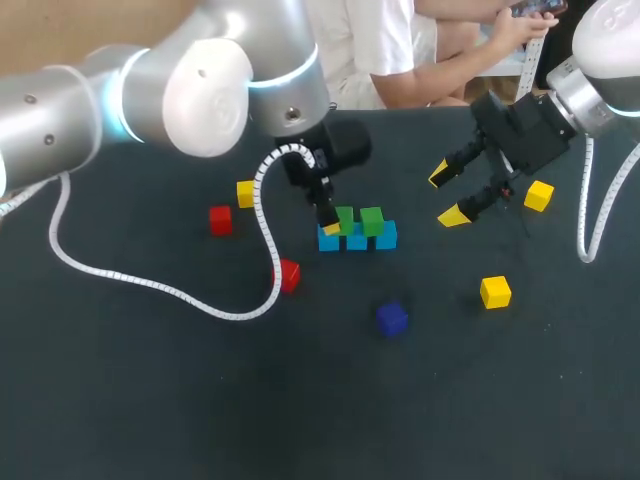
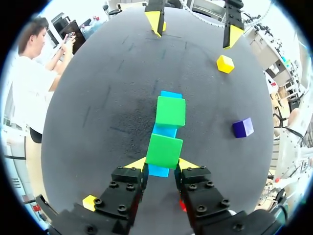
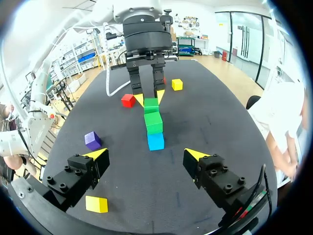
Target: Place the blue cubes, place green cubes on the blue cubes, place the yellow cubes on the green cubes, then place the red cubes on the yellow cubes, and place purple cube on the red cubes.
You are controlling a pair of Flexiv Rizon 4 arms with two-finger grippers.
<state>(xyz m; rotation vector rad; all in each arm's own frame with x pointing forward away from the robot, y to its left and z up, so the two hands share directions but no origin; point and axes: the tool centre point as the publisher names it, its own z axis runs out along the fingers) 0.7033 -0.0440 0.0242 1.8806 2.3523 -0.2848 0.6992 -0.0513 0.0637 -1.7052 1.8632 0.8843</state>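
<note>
The green cube is judged light, rigid and smooth-faced, and is best taken squarely on two opposite flat sides, since a corner pinch could tip it. It sits on the end of the blue cube row nearest the left gripper, which is set narrow with both fingers against the cube's sides. The right gripper hangs wide and empty, well apart from the row.
</note>
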